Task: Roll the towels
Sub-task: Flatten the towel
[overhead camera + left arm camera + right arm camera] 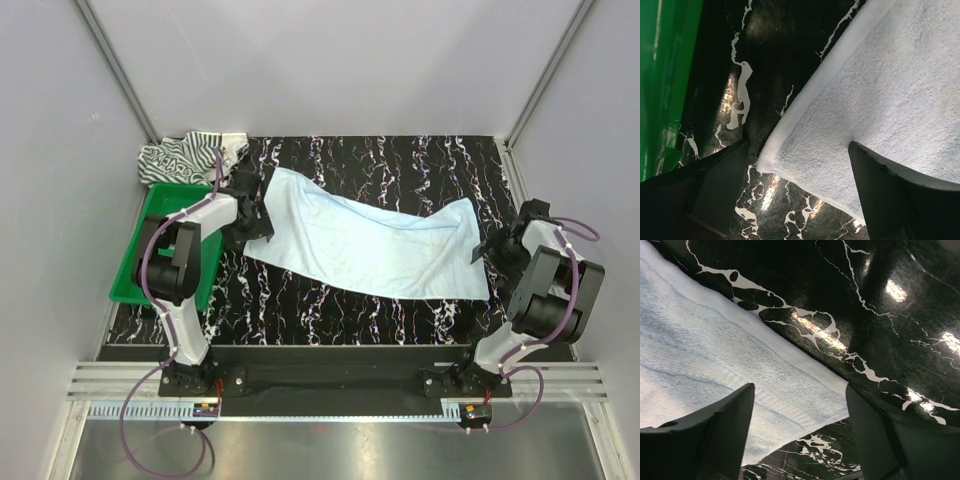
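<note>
straddling both short ends of light blue towel (365,245), which lies flat mid table (400,160), likely readying pinch for roll start. left gripper (258,214) jaws wide over left corner, right gripper (488,250) wide over right corner, neither gripping. striped towel (190,155) bunched far-left behind green tray (140,270). bare table past far edge; tray crowds left arm.

1. A light blue towel (890,100) lies flat on the black, white-veined tabletop (770,60), one rounded corner nearest the camera.
2. The left gripper (797,150) is spread wide: one finger (885,190) is over the towel, the other over bare tabletop beside that corner.
3. A green tray (665,75) stands further off.
</note>
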You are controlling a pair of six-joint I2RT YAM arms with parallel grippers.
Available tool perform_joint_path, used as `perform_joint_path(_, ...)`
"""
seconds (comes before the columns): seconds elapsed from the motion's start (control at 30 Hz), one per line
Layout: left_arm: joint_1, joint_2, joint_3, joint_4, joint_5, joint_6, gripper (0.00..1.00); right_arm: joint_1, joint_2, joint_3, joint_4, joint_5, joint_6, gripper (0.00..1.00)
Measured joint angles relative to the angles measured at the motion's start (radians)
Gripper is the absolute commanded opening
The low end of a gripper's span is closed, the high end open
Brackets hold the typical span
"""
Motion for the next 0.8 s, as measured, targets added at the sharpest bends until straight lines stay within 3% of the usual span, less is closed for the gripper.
perform_joint_path(0.03,0.000,-0.004,-0.007,0.008,-0.001,-0.002,0.77,0.003,0.006,0.000,0.001,0.000,-0.002,0.65)
perform_joint_path(0.1,0.000,-0.011,-0.019,0.021,-0.010,0.000,0.63,0.014,0.027,0.000,0.003,0.000,-0.011,0.55)
perform_joint_path(0.17,0.002,-0.014,-0.027,0.031,-0.013,0.000,0.53,0.029,0.054,0.000,0.007,0.000,-0.013,0.35)
perform_joint_path(0.3,0.005,-0.018,-0.033,0.053,-0.010,0.002,0.21,0.052,0.084,0.002,0.009,0.000,-0.020,0.10)
perform_joint_path(0.33,0.005,-0.018,-0.034,0.061,-0.005,0.003,0.05,0.054,0.084,0.002,0.012,-0.001,-0.018,0.08)
perform_joint_path(0.37,0.004,-0.018,-0.036,0.067,-0.003,0.002,0.00,0.055,0.084,0.002,0.014,-0.002,-0.019,0.01)
perform_joint_path(0.6,0.004,-0.041,-0.071,0.116,0.016,0.001,0.00,0.056,0.110,0.034,0.015,-0.010,-0.019,0.00)
perform_joint_path(0.8,0.003,-0.243,-0.296,0.130,0.019,-0.083,0.00,0.041,0.196,0.212,0.017,0.031,-0.015,0.00)
